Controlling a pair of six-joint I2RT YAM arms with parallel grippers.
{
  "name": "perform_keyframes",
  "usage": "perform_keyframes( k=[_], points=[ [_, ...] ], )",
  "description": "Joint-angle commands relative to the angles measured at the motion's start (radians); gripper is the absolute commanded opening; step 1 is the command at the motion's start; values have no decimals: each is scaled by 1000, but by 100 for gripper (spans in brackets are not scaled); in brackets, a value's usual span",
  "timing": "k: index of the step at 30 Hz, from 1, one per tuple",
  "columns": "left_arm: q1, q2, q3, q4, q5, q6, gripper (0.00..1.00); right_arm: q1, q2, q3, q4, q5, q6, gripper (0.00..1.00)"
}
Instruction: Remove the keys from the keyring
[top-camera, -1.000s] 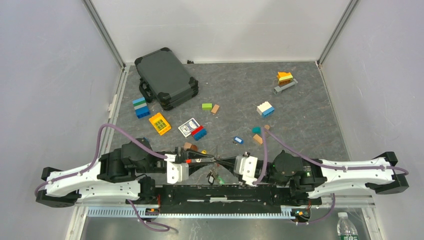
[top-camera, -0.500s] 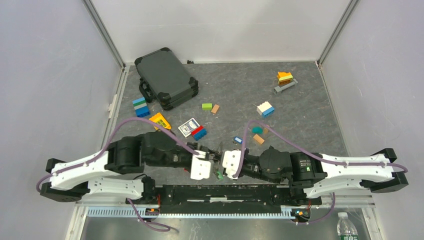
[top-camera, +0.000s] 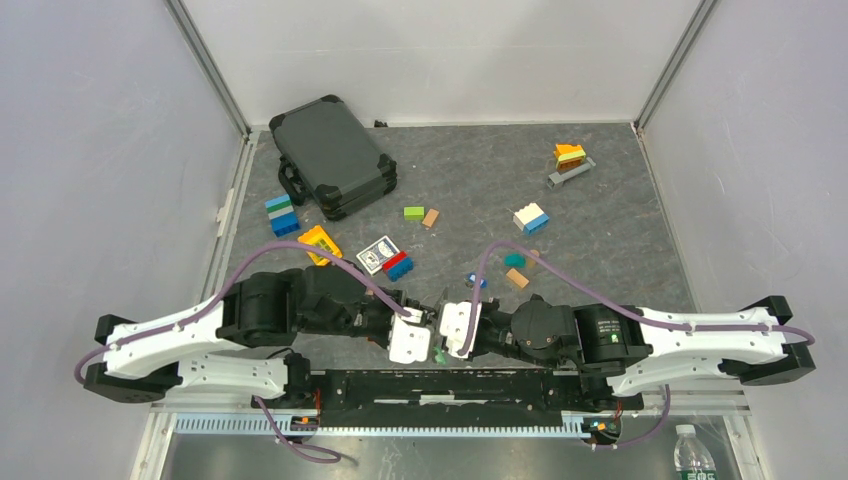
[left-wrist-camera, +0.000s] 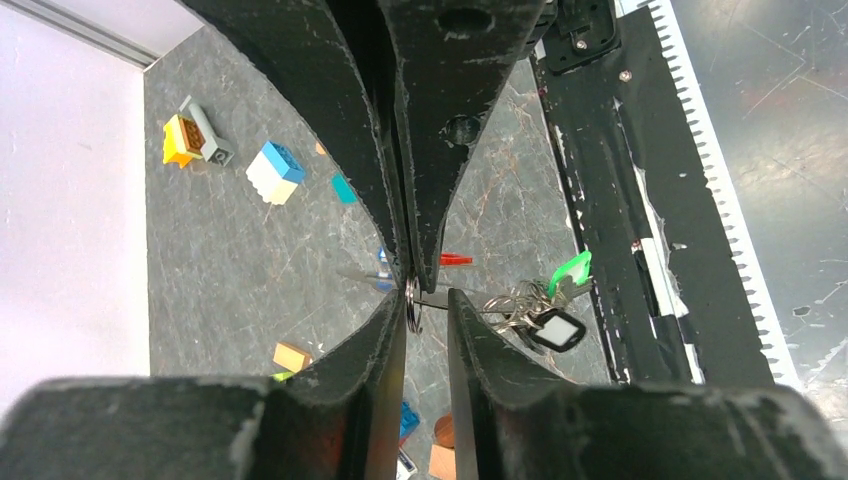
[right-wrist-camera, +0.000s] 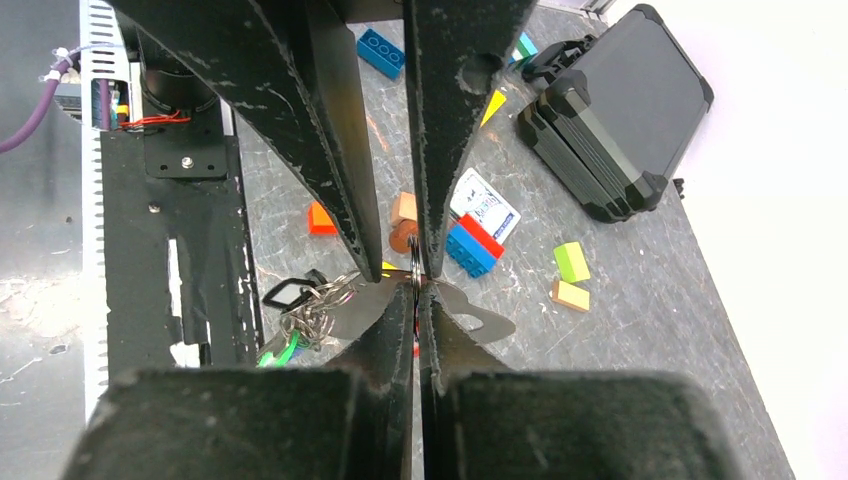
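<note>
Both grippers meet nose to nose over the table's near edge. In the right wrist view my right gripper (right-wrist-camera: 417, 292) is shut on a small round metal ring of the keyring (right-wrist-camera: 414, 268). A flat grey metal piece (right-wrist-camera: 478, 318) runs behind its tips. My left gripper (left-wrist-camera: 425, 302) stands open; its fingers straddle the right gripper's tips, and the ring (left-wrist-camera: 412, 306) lies against one finger. The keys (left-wrist-camera: 530, 312) hang in a bunch beside them, with a green head (left-wrist-camera: 570, 272) and a black tag (left-wrist-camera: 556, 329). From above, the left gripper (top-camera: 432, 318) and right gripper (top-camera: 443, 312) hide the ring.
A black case (top-camera: 333, 155) lies at the back left. A playing-card box (top-camera: 377, 253) and coloured bricks (top-camera: 531, 218) are scattered over the grey table. A black rail (top-camera: 450, 385) runs along the near edge, under the bunch. A water bottle (top-camera: 690, 450) stands off the table.
Both arms have swung in toward the middle, so the two wrists now sit close together. The left jaws have stayed slightly parted. The right gripper has stayed shut on the ring.
</note>
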Motion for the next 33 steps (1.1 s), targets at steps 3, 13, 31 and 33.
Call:
perform_keyframes(
  k=[3,13,31,33],
  points=[
    [-3,-24,23,20,-7,23,26,1,-6,34,55,21,8,0],
    [-4,-27,-9,74,17,13,23,1,-17,20,89,-6,8,0],
    [-4,-43,-28,84,16,9,2,1,-49,-18,134,-6,-4,9],
    [-4,-61,-41,102,8,6,2,1,-74,-48,167,4,-13,21]
  ],
)
